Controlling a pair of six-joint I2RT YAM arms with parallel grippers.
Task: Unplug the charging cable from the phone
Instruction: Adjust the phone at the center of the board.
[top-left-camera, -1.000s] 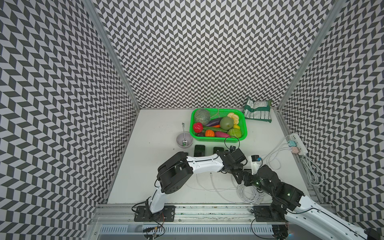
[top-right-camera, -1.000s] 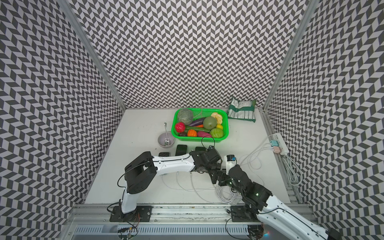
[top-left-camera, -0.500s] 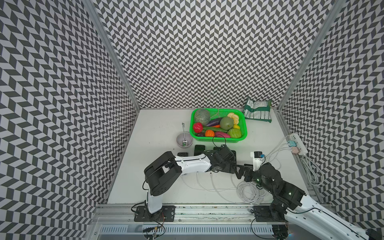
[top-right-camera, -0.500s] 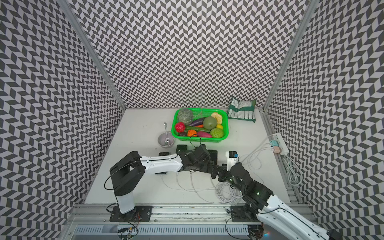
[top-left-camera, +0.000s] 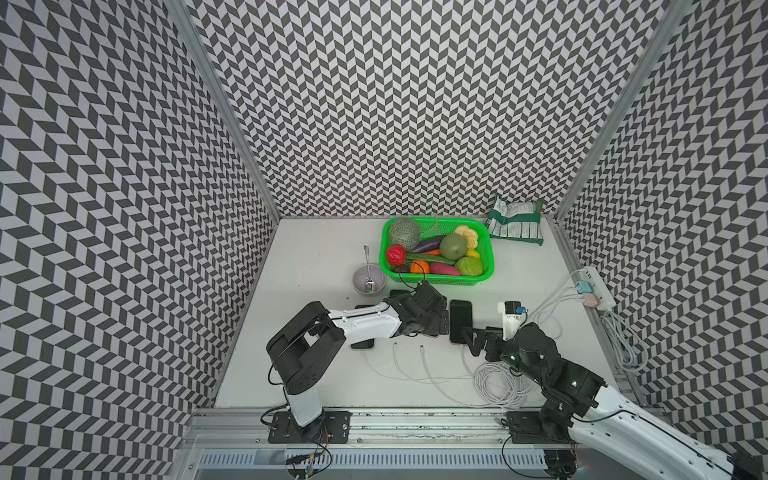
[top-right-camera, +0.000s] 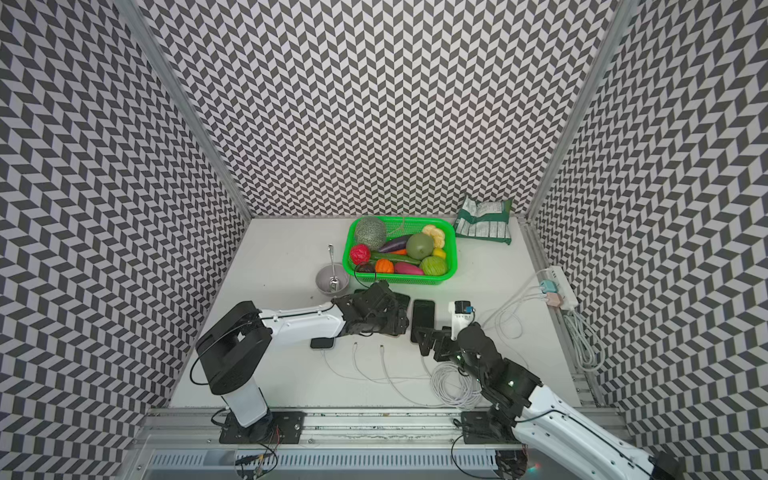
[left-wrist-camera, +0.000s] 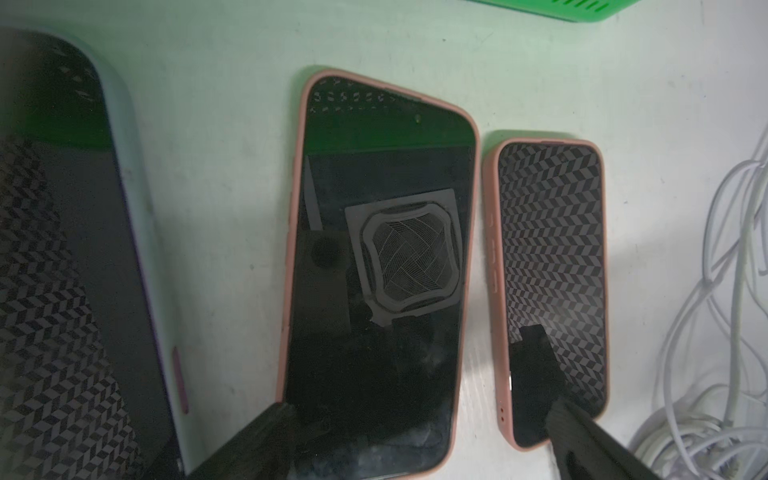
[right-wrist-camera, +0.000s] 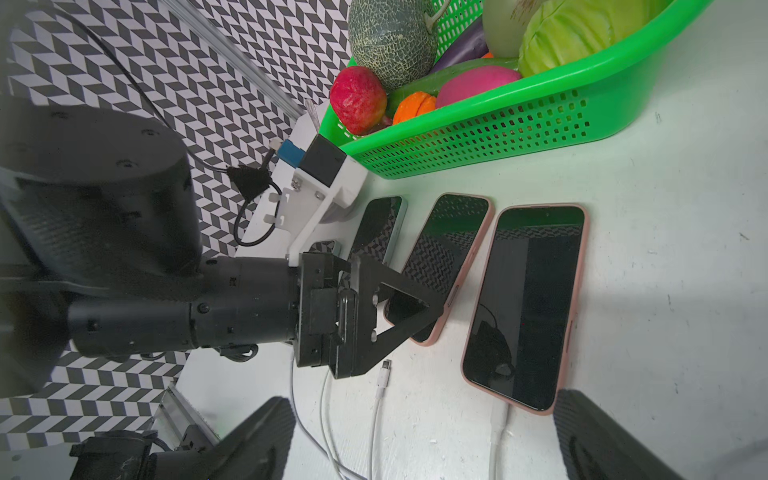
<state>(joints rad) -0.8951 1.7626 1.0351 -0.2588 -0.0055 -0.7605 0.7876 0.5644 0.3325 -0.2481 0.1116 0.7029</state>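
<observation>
R gripper (right-wrist-camera: 428, 436), fingers wide, is well above cable plug (right-wrist-camera: 500, 415) at phone's (right-wrist-camera: 524, 307) 6 o'clock; should be pinching plug body, pulling straight.

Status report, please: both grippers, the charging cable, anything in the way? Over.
Left gripper open, over the neighbouring phone. Right gripper open, well above the charging cable, plugged into the end phone. Loose cable ends alongside, not blocking.

In both top views the left arm (top-left-camera: 365, 322) covers a pink phone (left-wrist-camera: 378, 266); the wrist view's edge crops the pale phone (left-wrist-camera: 62, 249).
</observation>
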